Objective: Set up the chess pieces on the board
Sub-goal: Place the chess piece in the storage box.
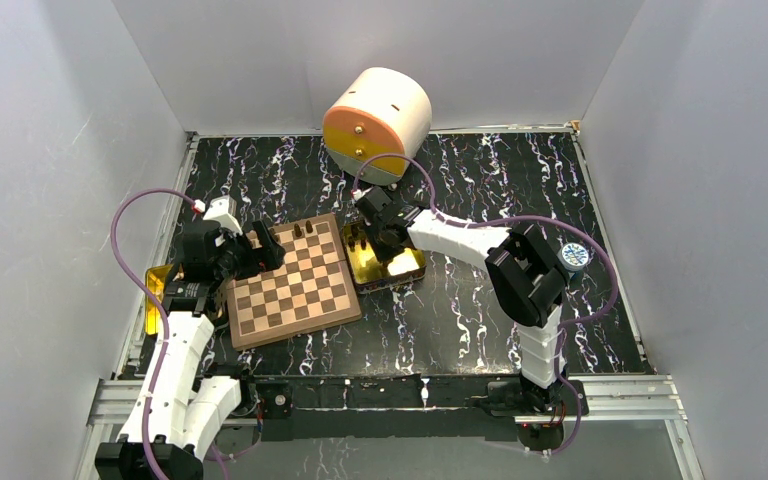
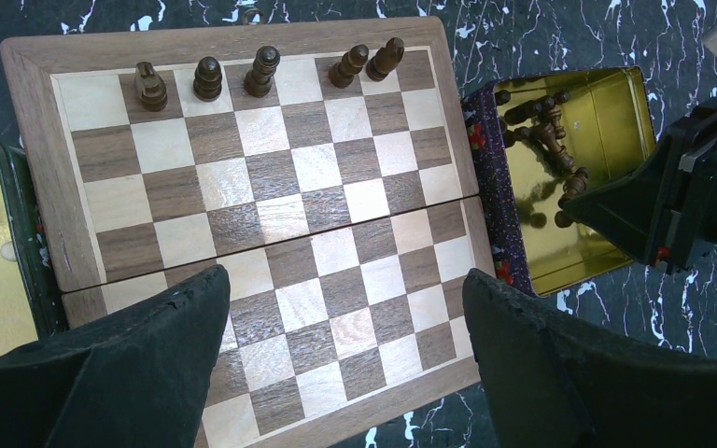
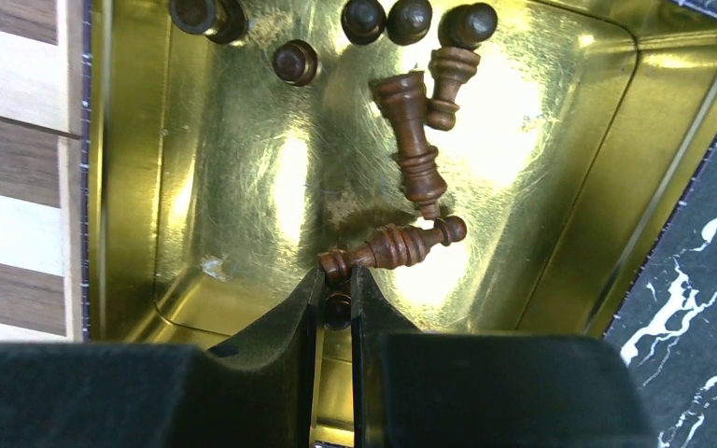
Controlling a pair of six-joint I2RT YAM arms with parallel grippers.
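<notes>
The board lies left of centre, with several chess pieces standing along its far edge. My left gripper hangs open over the board's far half, holding nothing. More chess pieces lie and stand inside a gold tin at the board's right side. Down in that tin, my right gripper is shut on the base end of a lying chess piece, whose body sticks out to the right. In the top view the right gripper reaches into the tin.
A second gold tin sits at the board's left edge. A round cream and orange container stands at the back. A blue and white disc lies at the right. The table is black marbled, with grey walls around it.
</notes>
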